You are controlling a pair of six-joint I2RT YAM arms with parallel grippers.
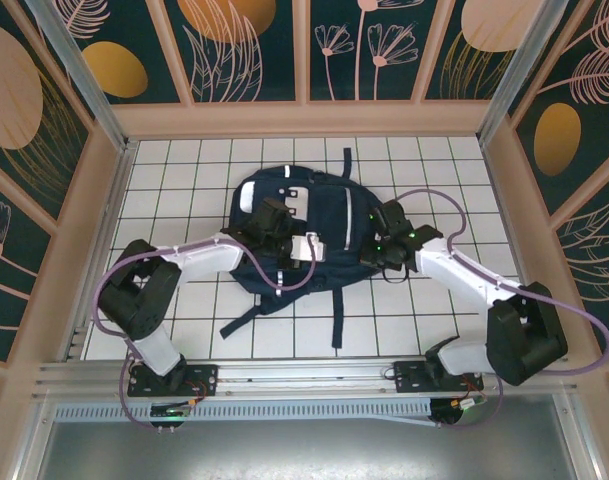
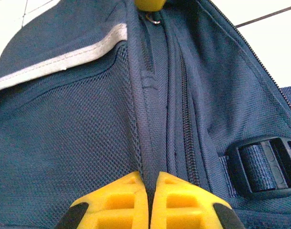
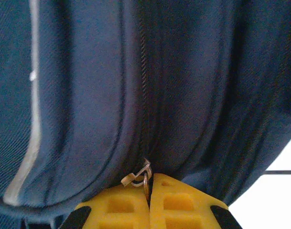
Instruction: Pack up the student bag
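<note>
At the foot of the left wrist view, the left gripper (image 2: 149,186) has its yellow fingers (image 2: 114,200) pressed together, pinching a raised seam of the student bag (image 2: 78,143) that runs straight up between them. Mesh fabric lies to the left of that seam, a closed zip to its right, and a black buckle (image 2: 262,164) on a webbing strap sits further right. A pale reflective stripe (image 2: 64,59) crosses the upper left. The right gripper (image 3: 149,187) is likewise clamped tight, with a small metal zip pull (image 3: 138,177) nipped at its tips at the end of a zip line. From above, the left gripper (image 1: 274,222) sits on the bag's left half and the right gripper (image 1: 384,240) at its right edge. The bag (image 1: 329,205) lies flat mid-table on the white gridded table (image 1: 414,320), its dark straps (image 1: 336,320) trailing toward the arm bases.
</note>
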